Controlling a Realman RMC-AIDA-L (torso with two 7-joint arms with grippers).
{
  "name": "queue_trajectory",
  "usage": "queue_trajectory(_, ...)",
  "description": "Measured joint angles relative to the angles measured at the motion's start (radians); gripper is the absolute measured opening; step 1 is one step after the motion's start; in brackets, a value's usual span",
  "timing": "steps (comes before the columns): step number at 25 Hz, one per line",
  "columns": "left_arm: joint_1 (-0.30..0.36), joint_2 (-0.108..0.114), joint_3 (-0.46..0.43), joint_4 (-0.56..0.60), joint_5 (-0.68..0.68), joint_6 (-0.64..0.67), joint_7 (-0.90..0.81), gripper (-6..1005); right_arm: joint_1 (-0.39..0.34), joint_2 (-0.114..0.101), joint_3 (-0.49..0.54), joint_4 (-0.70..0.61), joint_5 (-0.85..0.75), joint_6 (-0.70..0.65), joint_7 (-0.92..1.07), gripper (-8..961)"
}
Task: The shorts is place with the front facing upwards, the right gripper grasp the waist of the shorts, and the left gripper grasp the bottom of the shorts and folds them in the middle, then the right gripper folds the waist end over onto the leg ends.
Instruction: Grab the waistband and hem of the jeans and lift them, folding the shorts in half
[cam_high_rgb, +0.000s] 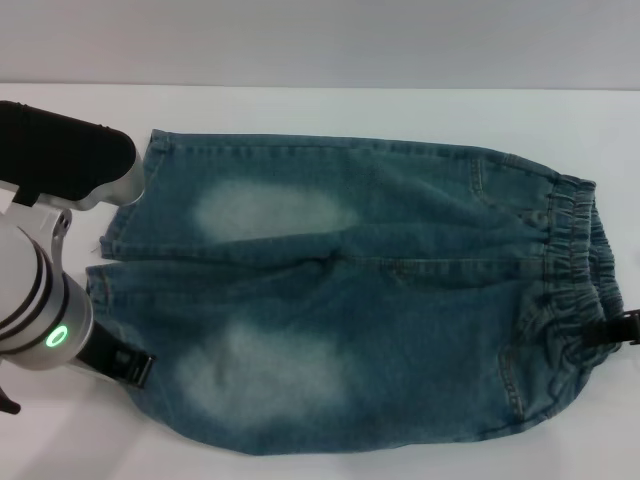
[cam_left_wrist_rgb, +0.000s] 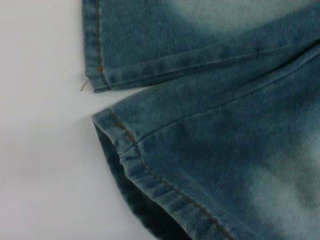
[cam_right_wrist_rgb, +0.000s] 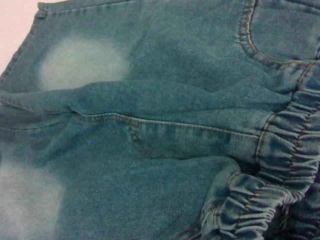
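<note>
The left end effector is at the near leg hem of the shorts, on the left side of the head view. Only a black part of it shows under the silver-white arm with the green light, touching the denim edge; I cannot tell if its fingers are spread or pressed together. In the left wrist view the fingers do not appear at all; there the far leg end lies flat and the near one gapes open, with a narrow gap of white tabletop between them and a small loose thread at the corner of one hem.

The right end effector is at the opposite side, at the right edge of the head view. Only a small black piece of it is visible, just beside the near end of the waist, which looks bunched up there. Whether it pinches the fabric I cannot tell.

The shorts lie spread across the middle of the tabletop, front side up, with the waist to the right and the legs to the left. Two pale faded patches are on the thighs. The right wrist view shows the gathered elastic band, a stitched pocket seam and a soft ridge of cloth along the middle.
</note>
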Motion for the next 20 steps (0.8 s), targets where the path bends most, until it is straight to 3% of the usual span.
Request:
queue_trajectory(5, 0.016, 0.002, -0.008, -0.001, 0.001, 0.035, 0.002, 140, -0.003, 0.000, 0.036, 0.008, 0.073, -0.001, -0.040, 5)
queue_trajectory(8, 0.033, 0.003, -0.032, -0.002, 0.001, 0.092, 0.009, 143, -0.006, 0.001, 0.134, 0.045, 0.168, 0.009, -0.103, 5)
queue_trajectory(12, 0.080, 0.002, -0.101, -0.002, 0.002, 0.249, 0.042, 146, 0.005, -0.008, 0.331, 0.190, 0.367, 0.022, -0.226, 15)
queue_trajectory(15, 0.110, 0.000, -0.120, 0.009, 0.000, 0.394, 0.050, 148, 0.011, -0.031, 0.434, 0.327, 0.505, 0.022, -0.298, 23)
queue_trajectory(16, 0.110, 0.000, -0.120, 0.009, 0.000, 0.394, 0.050, 149, 0.012, -0.048, 0.455, 0.389, 0.562, 0.021, -0.322, 25)
queue_trajectory(18, 0.126, -0.002, -0.134, 0.050, -0.013, 0.550, 0.046, 150, 0.015, -0.077, 0.469, 0.494, 0.645, 0.022, -0.354, 30)
queue_trajectory(20, 0.126, -0.002, -0.135, 0.056, -0.016, 0.565, 0.044, 152, 0.019, -0.101, 0.474, 0.578, 0.705, 0.026, -0.383, 35)
